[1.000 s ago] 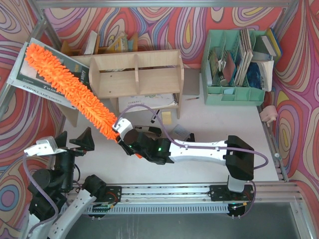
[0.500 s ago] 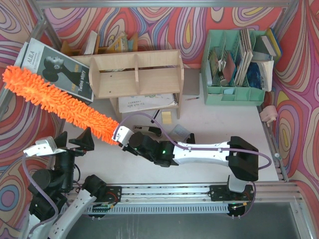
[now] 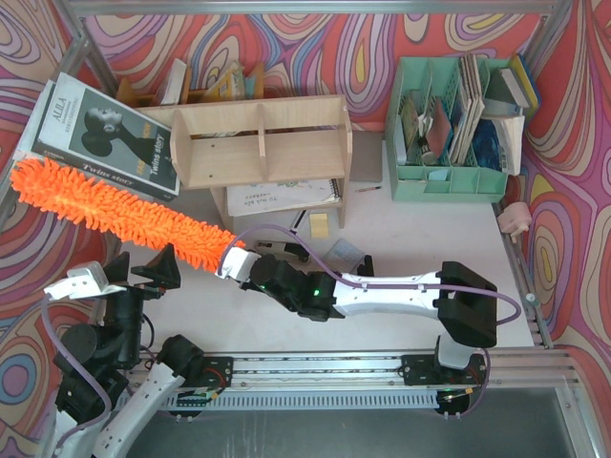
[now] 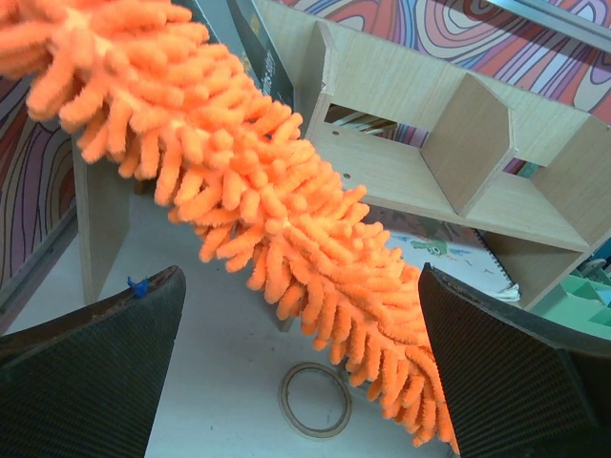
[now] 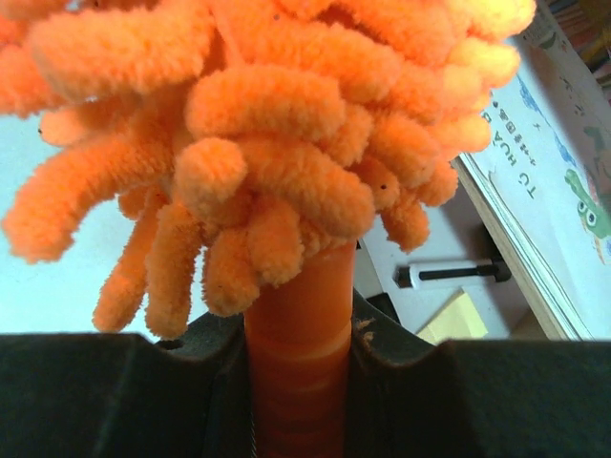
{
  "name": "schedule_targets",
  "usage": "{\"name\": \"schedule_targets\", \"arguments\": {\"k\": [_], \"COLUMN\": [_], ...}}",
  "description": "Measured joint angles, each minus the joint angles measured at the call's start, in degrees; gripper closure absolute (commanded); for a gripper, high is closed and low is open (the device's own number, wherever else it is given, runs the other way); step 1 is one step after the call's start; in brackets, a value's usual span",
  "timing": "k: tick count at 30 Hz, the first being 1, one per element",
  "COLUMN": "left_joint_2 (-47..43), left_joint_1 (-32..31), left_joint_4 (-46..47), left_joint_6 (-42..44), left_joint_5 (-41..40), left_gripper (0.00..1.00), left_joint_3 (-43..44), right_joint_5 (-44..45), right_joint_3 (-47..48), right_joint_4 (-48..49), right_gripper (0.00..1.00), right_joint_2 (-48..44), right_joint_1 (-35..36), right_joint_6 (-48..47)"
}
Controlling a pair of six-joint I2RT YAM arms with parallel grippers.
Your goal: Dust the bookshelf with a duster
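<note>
The orange fluffy duster (image 3: 124, 215) stretches from the table's middle out to the far left, in front of and below the light plywood bookshelf (image 3: 263, 143). My right gripper (image 3: 239, 266) is shut on the duster's orange handle (image 5: 298, 363), with the fluffy head (image 5: 267, 124) filling the right wrist view. My left gripper (image 3: 143, 269) is open and empty at the near left, just below the duster. In the left wrist view the duster (image 4: 258, 200) crosses above the open fingers, with the bookshelf (image 4: 449, 153) behind it.
A mint-green organiser (image 3: 449, 124) full of books stands at the back right. A magazine (image 3: 105, 134) leans at the back left. A spiral notebook (image 3: 282, 196) lies under the shelf. A yellow sticky pad (image 3: 319, 223) and a tape ring (image 4: 313, 399) lie on the table.
My right gripper has swung the duster's head down and to the left, away from the shelf's left end. The left arm has not moved.
</note>
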Motion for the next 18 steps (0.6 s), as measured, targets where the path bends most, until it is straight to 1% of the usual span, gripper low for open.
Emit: {"name": "schedule_targets", "arguments": {"k": [4,8,15,18], "left_joint_2": [0.00,0.00,0.00,0.00], "left_joint_1": [0.00,0.00,0.00,0.00], "left_joint_4": [-0.02,-0.31,-0.37,-0.39], "left_joint_6": [-0.22,-0.24,-0.26,-0.28], "left_joint_5": [0.00,-0.02,-0.11,-0.20], "left_gripper": [0.02,0.02,0.02,0.02], "left_joint_3": [0.00,0.02,0.02,0.02], "right_joint_5": [1.75,3.15,5.35,6.21], "right_joint_3": [-1.22,-5.14,-12.13,-13.77], "right_joint_4": [-0.28,-0.87,-4.79,-6.08], "right_gripper": [1.00,1.00,1.00,1.00], "right_joint_2": [-0.02,-1.51,-8.72,-11.50], "right_joint_1": [-0.09,-0.17,-0.26,-0.26], "right_joint_6": [-0.87,-0.85,-0.57,-0.59]}}
